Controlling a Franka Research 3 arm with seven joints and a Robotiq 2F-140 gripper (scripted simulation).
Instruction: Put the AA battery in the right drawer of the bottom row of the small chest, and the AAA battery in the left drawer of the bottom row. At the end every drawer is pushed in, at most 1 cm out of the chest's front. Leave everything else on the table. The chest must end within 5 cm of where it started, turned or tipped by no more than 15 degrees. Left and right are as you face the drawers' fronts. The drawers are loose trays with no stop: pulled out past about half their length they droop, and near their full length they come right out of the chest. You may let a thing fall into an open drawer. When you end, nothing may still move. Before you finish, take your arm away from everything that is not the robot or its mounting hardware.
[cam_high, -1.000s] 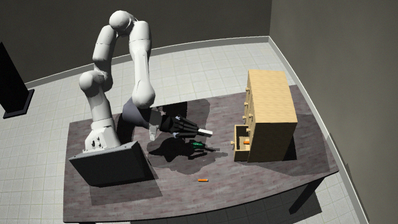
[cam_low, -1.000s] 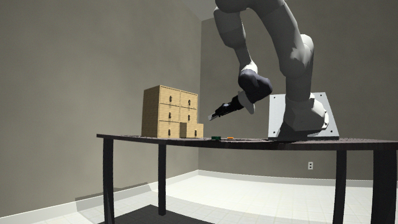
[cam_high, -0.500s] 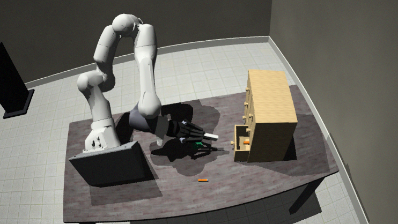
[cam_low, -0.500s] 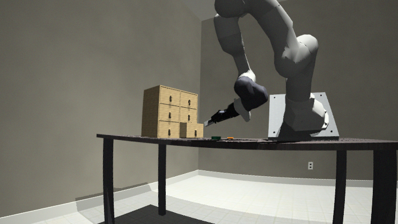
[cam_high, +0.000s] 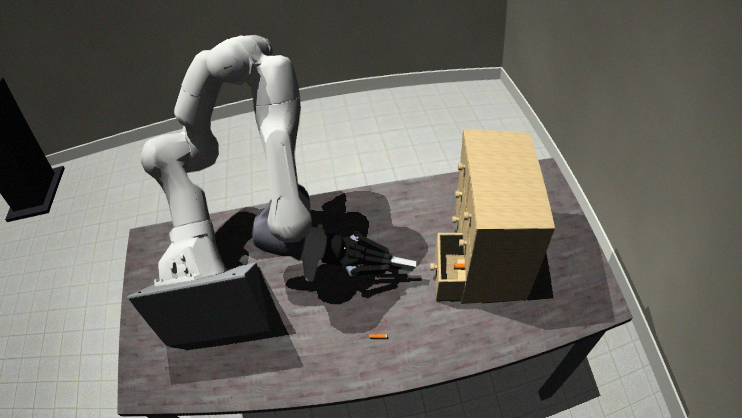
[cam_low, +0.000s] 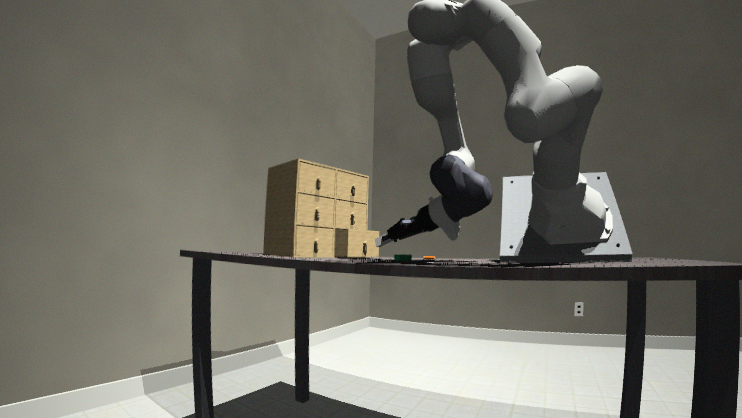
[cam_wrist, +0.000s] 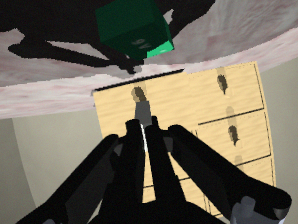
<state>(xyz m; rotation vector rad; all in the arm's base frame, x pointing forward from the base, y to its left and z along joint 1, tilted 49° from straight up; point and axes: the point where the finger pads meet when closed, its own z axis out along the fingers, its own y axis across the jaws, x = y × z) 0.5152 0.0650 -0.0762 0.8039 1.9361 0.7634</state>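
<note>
The chest (cam_high: 508, 176) (cam_low: 280, 207) stands upright. Its bottom right drawer (cam_high: 450, 290) (cam_low: 355, 238) (cam_wrist: 115, 110) is pulled partly out, with an orange battery (cam_high: 459, 265) inside near the chest's front. The bottom left drawer (cam_low: 306, 238) (cam_wrist: 240, 95) is in. Another orange battery (cam_high: 378, 336) (cam_low: 428, 257) lies on the table. Which battery is AA or AAA I cannot tell. My gripper (cam_high: 415, 263) (cam_low: 379, 241) (cam_wrist: 144, 111) is shut and empty. Its tips are just in front of the open drawer, close to its knob (cam_high: 433, 266) (cam_wrist: 138, 94); contact cannot be made out.
A green block-shaped battery (cam_low: 402, 257) (cam_wrist: 135, 25) lies on the table (cam_high: 321, 379) below the gripper, hidden in the top view. The upper drawers are in, their knobs sticking out above the open drawer. The robot's grey base block (cam_high: 207, 311) stands at the other end.
</note>
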